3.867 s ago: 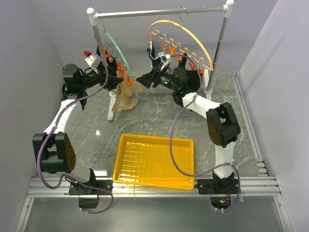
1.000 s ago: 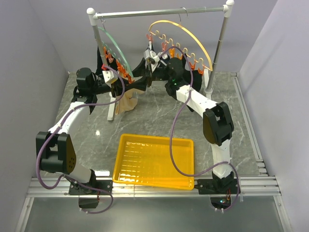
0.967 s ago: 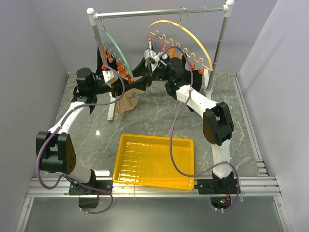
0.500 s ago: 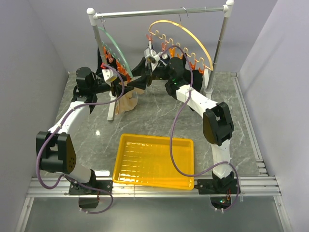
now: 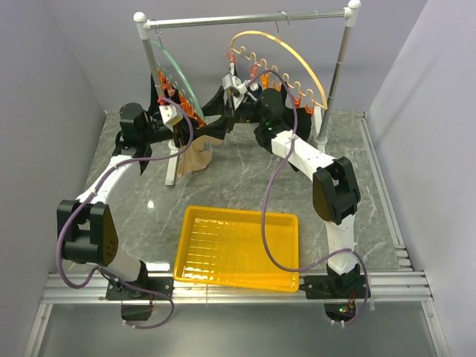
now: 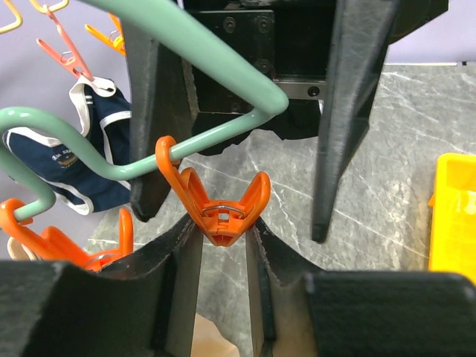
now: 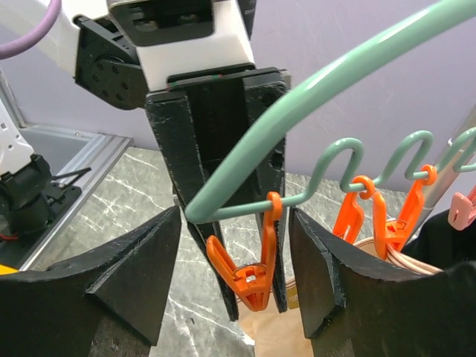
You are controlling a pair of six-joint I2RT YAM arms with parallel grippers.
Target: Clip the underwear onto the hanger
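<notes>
The green hanger [image 5: 172,71] hangs from the rail at the left, and its end shows in the left wrist view [image 6: 208,59] and the right wrist view [image 7: 335,82]. The end orange clip [image 6: 223,212] hangs from it. My left gripper [image 6: 223,238] is closed narrowly on this clip's lower sides, and the clip's handles still stand spread. My right gripper [image 7: 234,223] faces it, part open and empty, with the clip [image 7: 256,279] between its fingers. The beige underwear [image 5: 195,152] hangs below the neighbouring clips [image 7: 357,216] and also shows under the end clip [image 7: 327,331].
A yellow arc hanger [image 5: 279,52] with a navy white-trimmed brief [image 6: 59,156] hangs to the right on the rail [image 5: 245,18]. The rack's white post [image 5: 172,160] stands just behind the underwear. A yellow tray [image 5: 238,245] lies on the marble table near the arms.
Over the last seconds both arms have come in to the green hanger's end clip. In the last half second the left gripper has closed, and the right arm holds still.
</notes>
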